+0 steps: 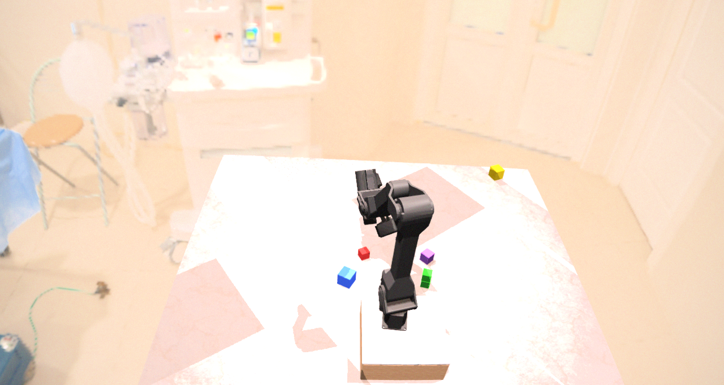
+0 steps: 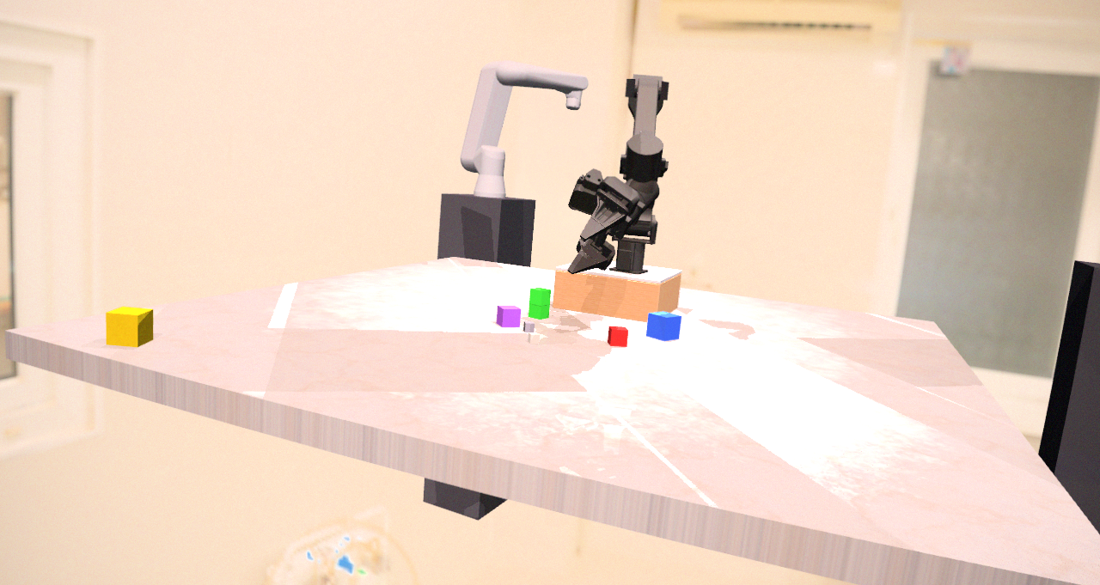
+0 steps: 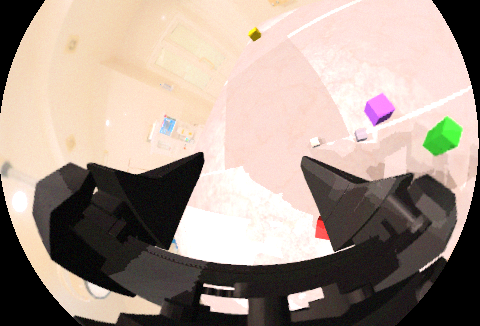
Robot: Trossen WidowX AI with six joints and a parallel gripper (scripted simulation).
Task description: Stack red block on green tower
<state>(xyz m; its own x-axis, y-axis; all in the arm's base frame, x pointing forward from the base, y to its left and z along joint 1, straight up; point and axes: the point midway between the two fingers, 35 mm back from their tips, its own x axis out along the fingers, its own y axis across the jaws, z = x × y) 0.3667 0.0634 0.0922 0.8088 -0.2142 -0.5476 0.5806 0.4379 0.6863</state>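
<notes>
Fingers parted, the black parallel-jaw gripper (image 1: 374, 206) (image 2: 577, 254) (image 3: 254, 158) hangs tilted above the pale, marbled table (image 1: 217, 302) (image 2: 430, 366) (image 3: 280, 101), your fingers spread nearly as wide as they go and holding nothing. Your target, the small red cube-shaped block (image 1: 363, 253) (image 2: 617, 336) (image 3: 322, 228), sits on the table well apart from the two-block green tower (image 1: 426, 278) (image 2: 539, 303) (image 3: 442, 136), to the tower's left as the robot faces and somewhat farther from the arm's base. The wrist view shows it low and partly hidden behind the finger on the tower's side, outside the line between the tips. You likely need to swing the fingers down and back toward the base to bring it between them. As a cube, it offers you no long axis, only faces to square up with. The tower stands upright with its top free; a purple cube-shaped block (image 1: 426, 256) (image 2: 508, 316) (image 3: 379, 109) lies near its outer side. Approach the tower from above afterward, as a low sideways pass could topple it.
</notes>
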